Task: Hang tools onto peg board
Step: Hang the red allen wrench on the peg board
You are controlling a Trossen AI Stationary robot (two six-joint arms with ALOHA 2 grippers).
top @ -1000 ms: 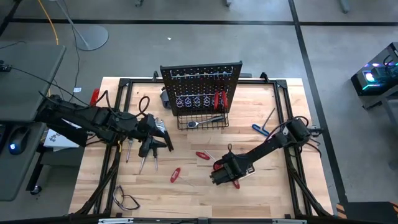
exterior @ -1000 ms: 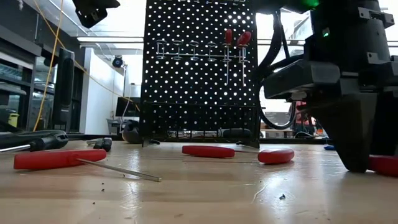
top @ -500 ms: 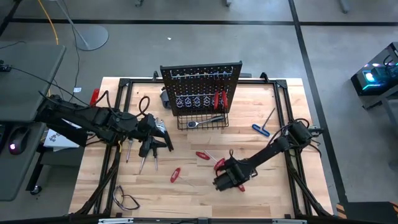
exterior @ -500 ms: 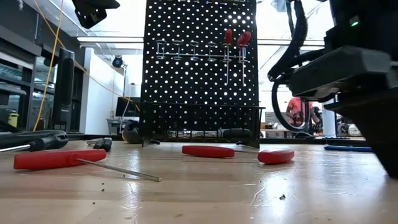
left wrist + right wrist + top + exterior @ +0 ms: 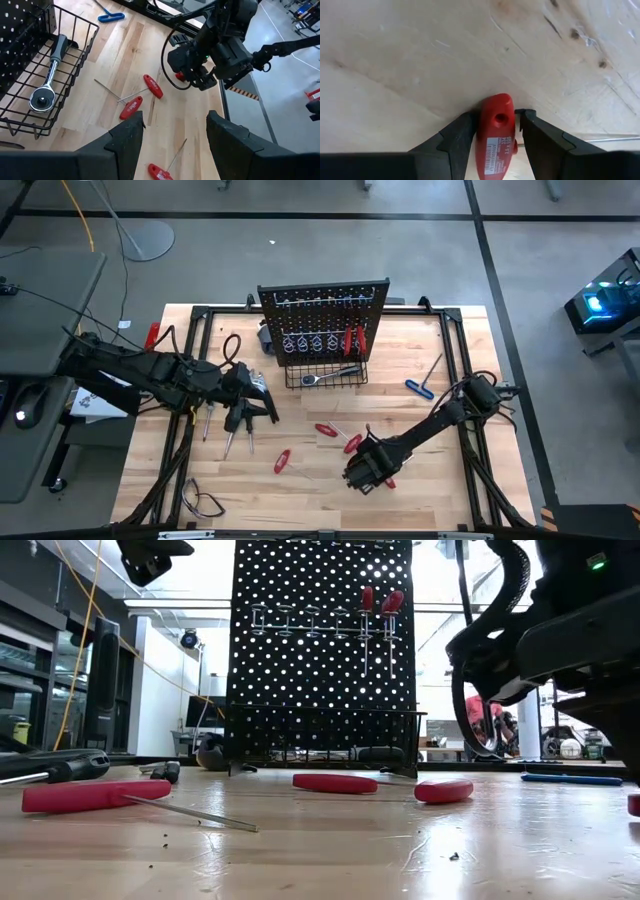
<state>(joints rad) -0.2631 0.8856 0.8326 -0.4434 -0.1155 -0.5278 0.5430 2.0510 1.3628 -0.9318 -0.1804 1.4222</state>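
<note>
The right pincer [image 5: 366,471] is low over the front part of the wooden bench [image 5: 420,490], and its two dark fingers [image 5: 455,140] sit on either side of a red screwdriver handle [image 5: 495,135]. The fingers look close to the handle on both sides, but the right pincer is not holding the red handle, which lies right by the wood. The left pincer [image 5: 262,408] hangs in the air over the left side of the bench, and its fingers [image 5: 125,142] are spread apart with nothing between them. Just below it on the bench lie some black-handled tools [image 5: 238,423]. The peg board [image 5: 324,320] stands upright at the back of the bench. Two red screwdrivers [image 5: 378,602] hang side by side on its lower row of hooks. A black wire basket [image 5: 75,65] sits at the foot of the peg board, and a silver ratchet [image 5: 47,80] lies inside it. More red-handled tools lie loose on the wood in the middle of the bench: one [image 5: 327,430] is near the basket, another [image 5: 352,443] is just beside it, and a third [image 5: 282,462] is closer to the front. A blue T-shaped tool [image 5: 420,387] lies off to the right side, well apart from the others. A black cable loop [image 5: 232,346] lies on the bench to the left of the peg board.
</note>
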